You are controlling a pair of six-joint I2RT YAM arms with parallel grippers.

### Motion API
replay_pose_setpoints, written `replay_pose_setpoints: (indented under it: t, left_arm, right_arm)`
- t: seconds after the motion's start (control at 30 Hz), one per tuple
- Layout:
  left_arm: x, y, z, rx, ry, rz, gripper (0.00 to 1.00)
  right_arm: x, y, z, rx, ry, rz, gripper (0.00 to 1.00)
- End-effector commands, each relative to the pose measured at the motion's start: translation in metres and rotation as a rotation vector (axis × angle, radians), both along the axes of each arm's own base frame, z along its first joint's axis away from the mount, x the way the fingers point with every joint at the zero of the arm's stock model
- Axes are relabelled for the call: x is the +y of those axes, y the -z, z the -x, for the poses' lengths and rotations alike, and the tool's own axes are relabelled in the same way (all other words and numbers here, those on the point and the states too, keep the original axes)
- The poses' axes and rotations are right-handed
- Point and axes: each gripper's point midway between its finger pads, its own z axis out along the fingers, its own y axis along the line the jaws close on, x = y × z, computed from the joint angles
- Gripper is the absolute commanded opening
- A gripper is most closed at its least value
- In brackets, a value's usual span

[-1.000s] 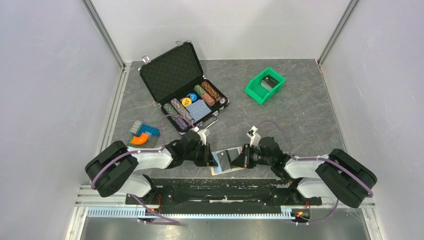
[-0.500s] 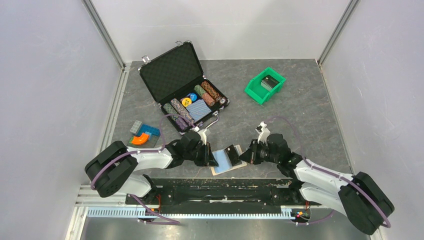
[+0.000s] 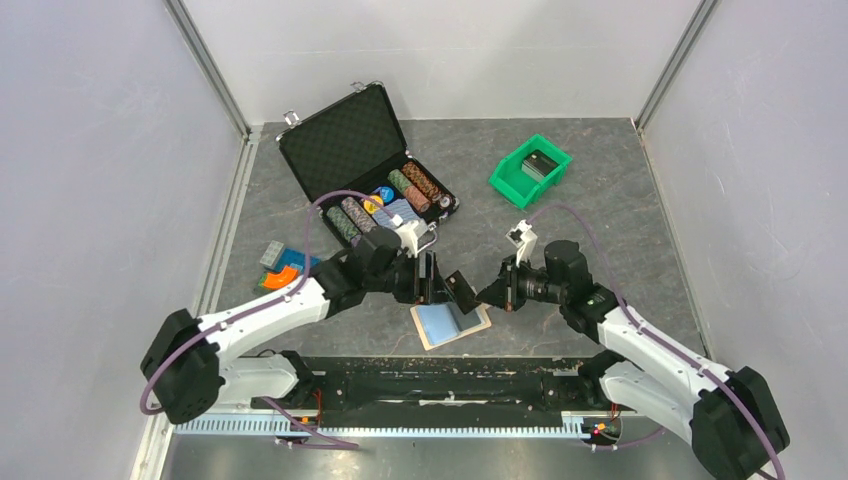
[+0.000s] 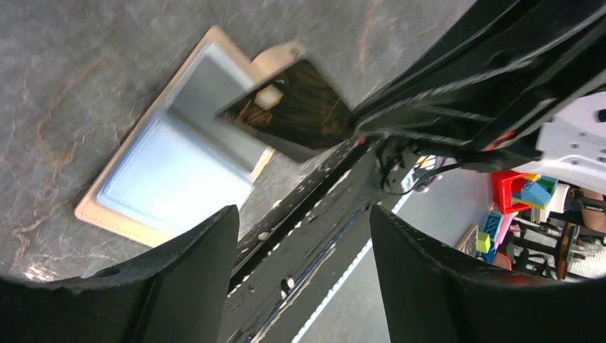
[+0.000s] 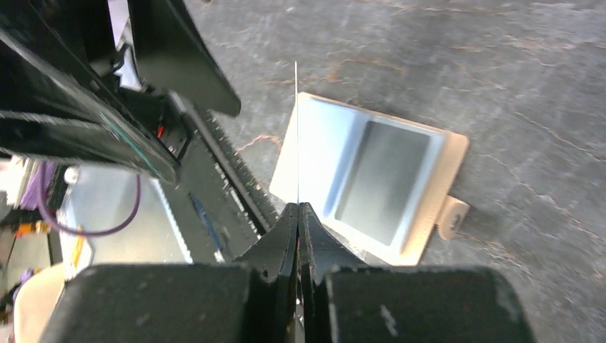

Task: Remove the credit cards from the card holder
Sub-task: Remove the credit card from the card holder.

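Observation:
The card holder (image 3: 452,325) lies spread open on the table near the front edge, tan rim up and light blue-grey faces showing. In the right wrist view the holder (image 5: 436,187) has a grey rectangle (image 5: 386,179) in one half. My right gripper (image 3: 490,297) is shut on a dark credit card (image 3: 461,290), held tilted just above the holder. That card (image 5: 296,136) shows edge-on between the right gripper's (image 5: 298,207) fingers. In the left wrist view the dark card (image 4: 293,100) hangs over the holder (image 4: 179,153). My left gripper (image 4: 304,214) is open and empty, just left of the card (image 3: 432,280).
An open black chip case (image 3: 365,170) stands at the back left and a green bin (image 3: 530,170) at the back right. Coloured toy blocks (image 3: 285,268) lie at the left. The black base rail (image 3: 440,385) runs just in front of the holder.
My left gripper let go of the holder, opened and rose toward the back. The right gripper drew the dark card up and away from the holder, which now lies flat.

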Motion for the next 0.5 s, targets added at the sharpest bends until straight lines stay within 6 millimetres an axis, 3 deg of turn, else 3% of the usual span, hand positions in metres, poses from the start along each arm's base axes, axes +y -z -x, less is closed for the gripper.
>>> replay_pose_setpoints:
  t: [0.0, 0.17, 0.47]
  left_arm:
    - [0.009, -0.026, -0.005, -0.106, 0.046, -0.056, 0.75]
    - [0.005, -0.037, -0.002, -0.116, 0.085, -0.035, 0.74]
    - [-0.007, -0.045, 0.007, -0.113, 0.16, 0.044, 0.65]
  right_arm:
    - [0.013, -0.025, 0.026, -0.045, -0.212, -0.08, 0.0]
    - [0.017, -0.033, 0.043, -0.039, -0.3, -0.152, 0.0]
    - [0.02, -0.037, 0.053, -0.037, -0.358, -0.207, 0.0]
